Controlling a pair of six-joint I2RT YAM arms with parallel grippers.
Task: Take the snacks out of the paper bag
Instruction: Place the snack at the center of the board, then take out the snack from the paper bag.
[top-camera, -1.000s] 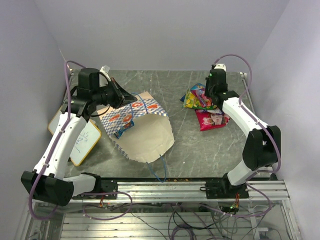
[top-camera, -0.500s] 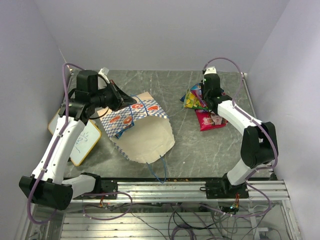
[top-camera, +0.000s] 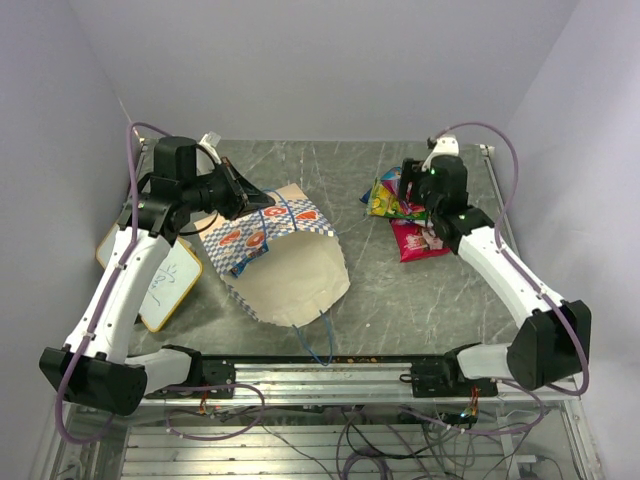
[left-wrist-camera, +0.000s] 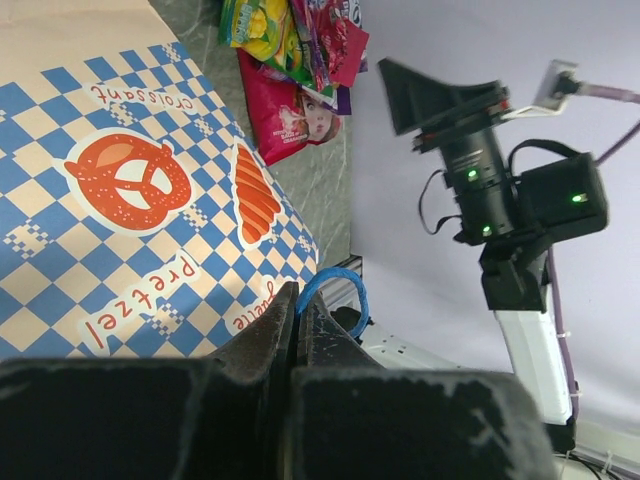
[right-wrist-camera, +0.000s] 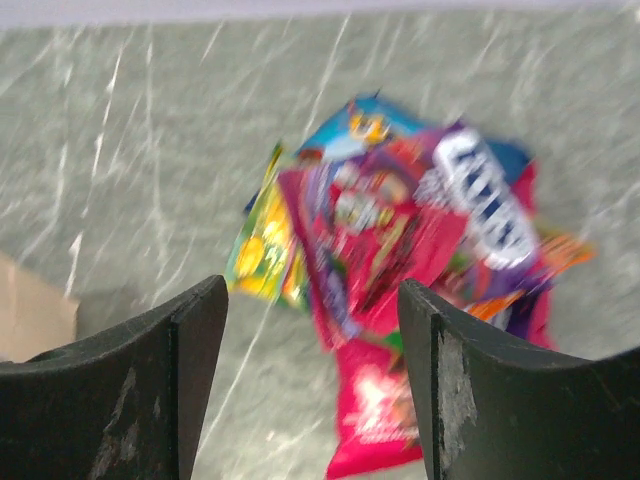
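The paper bag (top-camera: 290, 270) lies on its side in the middle of the table, its cream mouth toward the near edge. My left gripper (top-camera: 255, 200) is shut on one of the bag's cord handles; in the left wrist view a blue cord handle (left-wrist-camera: 340, 290) loops out from between the shut jaws (left-wrist-camera: 297, 300), beside the checkered band (left-wrist-camera: 130, 200). The snacks (top-camera: 405, 215) lie in a loose pile at the right back: red, magenta, yellow-green and blue packets (right-wrist-camera: 390, 220). My right gripper (top-camera: 415, 185) hangs open over the pile (right-wrist-camera: 312, 295), holding nothing.
A yellow-framed whiteboard (top-camera: 165, 285) lies at the left edge under the left arm. The bag's other blue cord handle (top-camera: 318, 340) trails toward the metal rail (top-camera: 350, 375) at the near edge. Walls close in on the left, back and right.
My right gripper has opened and drawn back from the snack pile, its arm swinging right. The left gripper still holds the bag in the same place.
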